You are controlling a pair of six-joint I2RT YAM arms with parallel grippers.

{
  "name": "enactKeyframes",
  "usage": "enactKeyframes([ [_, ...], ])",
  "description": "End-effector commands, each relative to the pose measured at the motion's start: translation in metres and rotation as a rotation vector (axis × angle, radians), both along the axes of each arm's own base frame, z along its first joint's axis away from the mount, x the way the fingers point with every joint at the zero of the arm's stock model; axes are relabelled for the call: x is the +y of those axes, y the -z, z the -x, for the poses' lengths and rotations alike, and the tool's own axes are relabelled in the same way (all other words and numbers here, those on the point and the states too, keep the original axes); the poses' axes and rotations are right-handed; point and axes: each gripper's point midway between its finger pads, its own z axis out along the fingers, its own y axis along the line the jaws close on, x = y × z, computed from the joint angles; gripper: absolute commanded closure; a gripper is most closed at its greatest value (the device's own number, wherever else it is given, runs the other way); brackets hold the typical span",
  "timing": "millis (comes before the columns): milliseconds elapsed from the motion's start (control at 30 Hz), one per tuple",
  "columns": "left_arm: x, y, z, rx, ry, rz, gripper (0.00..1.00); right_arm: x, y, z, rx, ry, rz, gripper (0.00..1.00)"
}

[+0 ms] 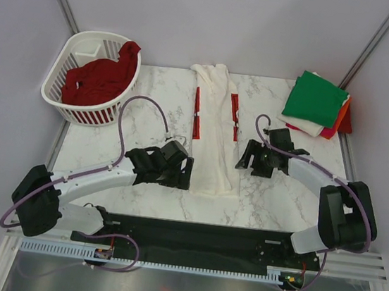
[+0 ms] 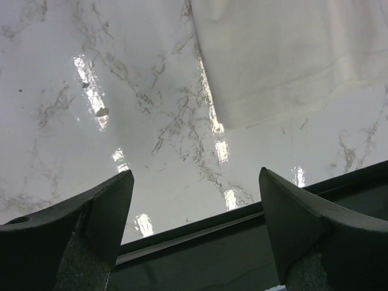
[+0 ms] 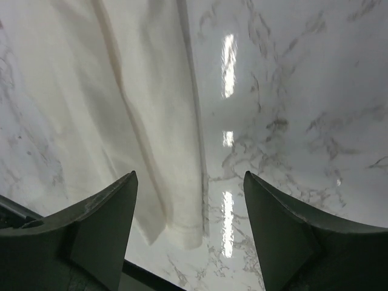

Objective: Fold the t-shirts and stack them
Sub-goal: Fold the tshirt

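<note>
Left gripper [image 1: 177, 173] and right gripper [image 1: 245, 159] hang released and empty, flanking the white tee [image 1: 214, 130] at centre frame. Pinch only its top layer — the long fold could spill open.

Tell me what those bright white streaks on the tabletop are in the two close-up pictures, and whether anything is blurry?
Left wrist: the streaks are light glaring off the glossy marble table; the dark left claw in front looks slightly soft. Right wrist: same glare in a line beside the white t-shirt, its folds clear. Top external: even light, faint shadows, little glare.
</note>
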Motion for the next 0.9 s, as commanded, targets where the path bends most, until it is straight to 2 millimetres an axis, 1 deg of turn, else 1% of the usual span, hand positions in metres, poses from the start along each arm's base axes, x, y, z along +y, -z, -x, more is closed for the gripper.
enactKeyframes([
  [0, -0.035, -0.005, -0.016, -0.035, -0.020, 0.146, 0.09, 0.010, 0.013, 0.030, 0.048, -0.050, -0.081, 0.22],
  [33, -0.039, -0.005, -0.019, -0.046, -0.019, 0.163, 0.09, 0.014, 0.014, 0.037, 0.059, -0.063, -0.102, 0.22],
  [67, -0.042, -0.004, -0.020, -0.047, -0.024, 0.173, 0.09, 0.014, 0.021, 0.047, 0.076, -0.067, -0.106, 0.23],
  [100, -0.044, 0.002, -0.020, -0.038, -0.026, 0.172, 0.09, 0.016, 0.022, 0.048, 0.073, -0.066, -0.118, 0.23],
  [133, -0.046, 0.004, -0.022, -0.040, -0.026, 0.182, 0.09, 0.018, 0.027, 0.058, 0.096, -0.077, -0.126, 0.23],
  [167, -0.049, 0.007, -0.022, -0.033, -0.033, 0.188, 0.10, 0.020, 0.030, 0.061, 0.100, -0.082, -0.129, 0.24],
  [200, -0.049, 0.015, -0.022, -0.016, -0.035, 0.172, 0.11, 0.021, 0.032, 0.063, 0.104, -0.087, -0.131, 0.24],
  [233, -0.050, 0.020, -0.022, -0.008, -0.037, 0.167, 0.11, 0.024, 0.034, 0.067, 0.111, -0.099, -0.131, 0.25],
  [367, -0.056, 0.031, -0.025, 0.006, -0.049, 0.160, 0.14, 0.024, 0.041, 0.081, 0.136, -0.111, -0.136, 0.30],
  [433, -0.058, 0.036, -0.026, 0.010, -0.055, 0.156, 0.16, 0.023, 0.041, 0.085, 0.137, -0.109, -0.136, 0.32],
  [467, -0.060, 0.038, -0.026, 0.013, -0.057, 0.156, 0.18, 0.022, 0.041, 0.089, 0.136, -0.109, -0.135, 0.35],
  [633, -0.068, 0.040, -0.023, 0.023, -0.045, 0.161, 0.28, 0.017, 0.039, 0.097, 0.129, -0.097, -0.111, 0.44],
  [667, -0.069, 0.042, -0.022, 0.024, -0.042, 0.157, 0.30, 0.017, 0.037, 0.099, 0.121, -0.097, -0.114, 0.47],
  [700, -0.068, 0.043, -0.021, 0.025, -0.044, 0.152, 0.33, 0.016, 0.036, 0.100, 0.118, -0.096, -0.114, 0.51],
  [767, -0.070, 0.043, -0.022, 0.023, -0.044, 0.155, 0.36, 0.014, 0.039, 0.103, 0.123, -0.090, -0.109, 0.59],
  [867, -0.073, 0.048, -0.022, 0.029, -0.038, 0.149, 0.40, 0.014, 0.046, 0.104, 0.133, -0.091, -0.107, 0.62],
])
